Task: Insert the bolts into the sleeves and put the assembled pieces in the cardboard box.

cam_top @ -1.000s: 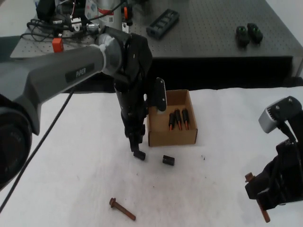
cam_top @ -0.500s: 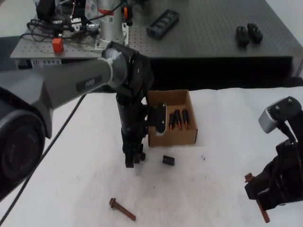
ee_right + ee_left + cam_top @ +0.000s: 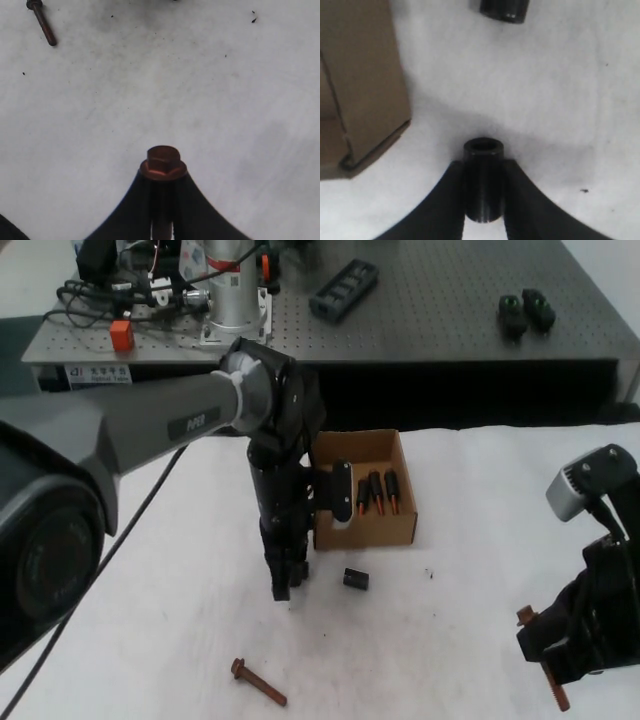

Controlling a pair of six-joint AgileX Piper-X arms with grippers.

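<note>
On the perforated board [image 3: 440,335]: black slotted tray [image 3: 343,288] near its middle, two black knobs [image 3: 513,313] toward its right, orange block [image 3: 121,335] at its left edge.

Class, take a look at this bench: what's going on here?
The left gripper is shut on a black cylindrical sleeve beside the brown cardboard box. The right gripper grips a copper-coloured hex-head bolt. Three assembled pieces lie in the box; another black sleeve and another bolt lie loose on the white bench.

Matt black sleeve [image 3: 484,182], coppery metal bolt [image 3: 163,164], brown cardboard box [image 3: 360,85].
</note>
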